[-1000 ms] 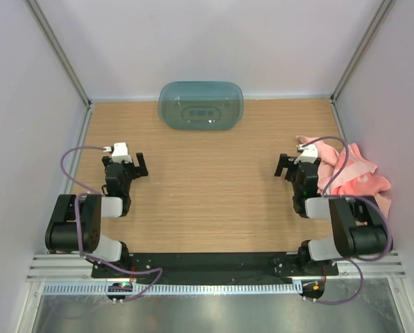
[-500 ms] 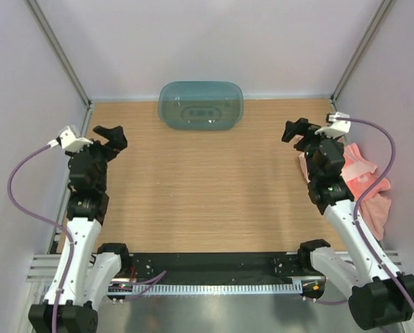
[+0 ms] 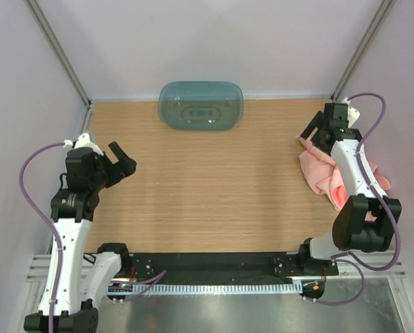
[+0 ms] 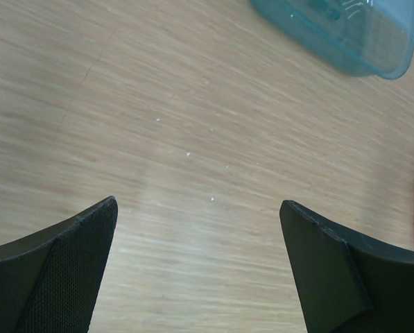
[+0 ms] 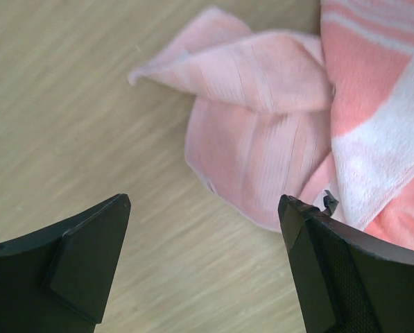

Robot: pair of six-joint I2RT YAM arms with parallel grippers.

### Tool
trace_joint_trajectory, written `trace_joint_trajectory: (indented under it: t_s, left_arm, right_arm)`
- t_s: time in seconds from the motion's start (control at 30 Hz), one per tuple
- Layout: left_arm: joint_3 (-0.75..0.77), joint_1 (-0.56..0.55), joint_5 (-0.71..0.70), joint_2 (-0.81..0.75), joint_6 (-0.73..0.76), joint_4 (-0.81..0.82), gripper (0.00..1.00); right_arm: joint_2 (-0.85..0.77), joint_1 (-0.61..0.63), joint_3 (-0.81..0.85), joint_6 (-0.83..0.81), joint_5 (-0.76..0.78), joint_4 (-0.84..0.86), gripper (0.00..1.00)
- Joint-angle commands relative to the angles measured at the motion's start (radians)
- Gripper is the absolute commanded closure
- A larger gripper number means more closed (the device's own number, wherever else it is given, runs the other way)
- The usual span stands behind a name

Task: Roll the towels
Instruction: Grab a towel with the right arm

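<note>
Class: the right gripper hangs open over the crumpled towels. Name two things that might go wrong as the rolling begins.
1. The towels lie tangled in one heap, so the right gripper may pinch both at once.
2. The heap sits at the right edge of the table by the wall, which likely leaves little room to spread a towel flat, and the left gripper is far across.

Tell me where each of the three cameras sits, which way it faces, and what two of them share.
Top external: above, behind the arms, looking down at the table; left pincer and right pincer show.
Left wrist: on the left arm, facing the table and the teal tub; its open fingers show.
Right wrist: on the right arm, looking down at the pink towels; its open fingers show.
Shared: top and left wrist both see the tub.
</note>
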Motion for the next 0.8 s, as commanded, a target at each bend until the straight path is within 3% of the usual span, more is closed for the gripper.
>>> trace_joint_trajectory:
  t_s: [0.0, 0.4, 0.5, 0.6, 0.63, 0.7, 0.73, 0.77]
  left_arm:
    - [-0.001, -0.004, -0.016, -0.051, 0.06, -0.143, 0.0]
    - [-0.104, -0.004, 0.042, -0.117, -0.014, -0.101, 0.0]
    - [-0.103, -0.004, 0.05, -0.113, -0.012, -0.104, 0.0]
    - [-0.101, -0.004, 0.047, -0.108, -0.014, -0.108, 0.0]
    - [-0.101, -0.004, 0.047, -0.11, -0.014, -0.11, 0.0]
    - [-0.104, -0.004, 0.042, -0.116, -0.015, -0.11, 0.0]
    - [-0.107, -0.004, 0.044, -0.122, -0.017, -0.107, 0.0]
    - [-0.11, -0.004, 0.045, -0.132, -0.02, -0.098, 0.0]
  right_arm:
    - [0.026, 0.009, -0.031, 0.012, -0.066, -0.097, 0.05]
    - [0.222, 0.008, -0.092, -0.013, -0.083, -0.027, 0.22]
    - [0.253, 0.008, -0.089, -0.016, -0.076, -0.017, 0.31]
    - [0.265, 0.008, -0.083, -0.025, -0.09, -0.01, 0.55]
    - [0.27, 0.008, -0.078, -0.033, -0.093, -0.01, 0.72]
    - [0.264, 0.012, -0.065, -0.037, -0.082, -0.019, 0.92]
    - [0.256, 0.015, -0.06, -0.037, -0.07, -0.027, 0.99]
    - [0.249, 0.02, -0.057, -0.042, -0.061, -0.034, 0.99]
